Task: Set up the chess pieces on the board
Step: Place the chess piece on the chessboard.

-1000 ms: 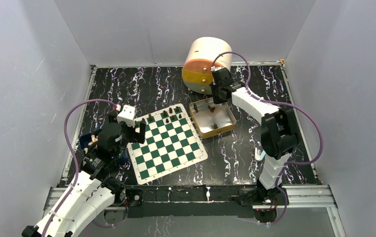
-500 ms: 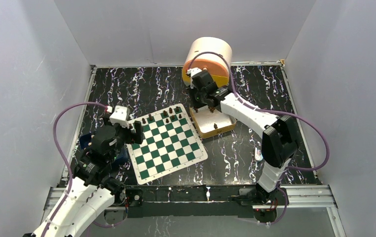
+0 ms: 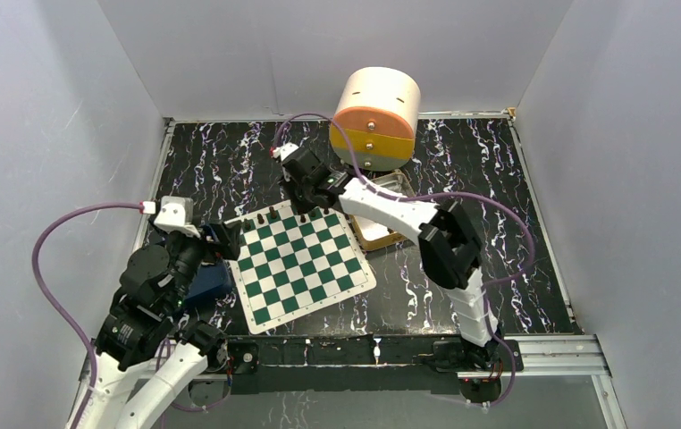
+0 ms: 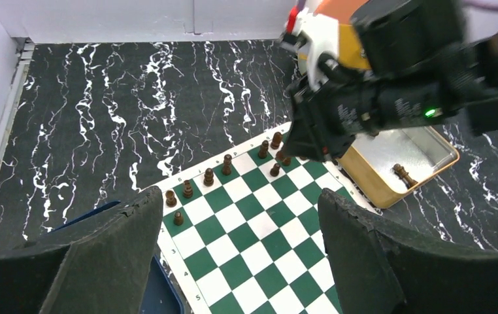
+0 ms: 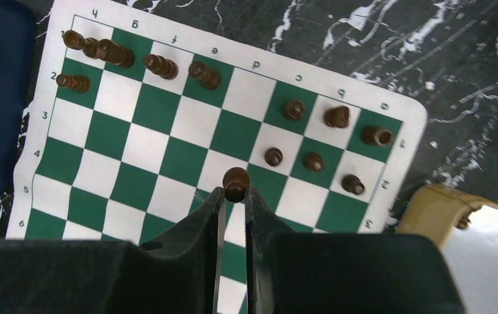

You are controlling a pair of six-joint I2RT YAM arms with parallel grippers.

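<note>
The green-and-white board (image 3: pixel 299 261) lies at table centre, also in the left wrist view (image 4: pixel 259 222) and right wrist view (image 5: pixel 168 150). Several dark brown chess pieces (image 5: pixel 155 65) stand on its two far rows. My right gripper (image 5: pixel 234 191) is shut on a brown piece (image 5: pixel 236 180) and holds it above the board near the far rows; in the top view it hangs over the far edge (image 3: pixel 306 201). My left gripper (image 4: pixel 240 216) is open and empty, above the board's left side. Some pieces lie in the tan tray (image 4: pixel 390 190).
A round orange-and-cream container (image 3: pixel 374 116) stands at the back. A dark blue box (image 3: pixel 205 281) lies left of the board, under my left gripper. The tan tray (image 3: pixel 374 234) sits right of the board's far corner.
My right arm has swung left from the tan tray to over the board's far edge, carrying a piece. My left arm has drawn back to the left, off the board's corner.
</note>
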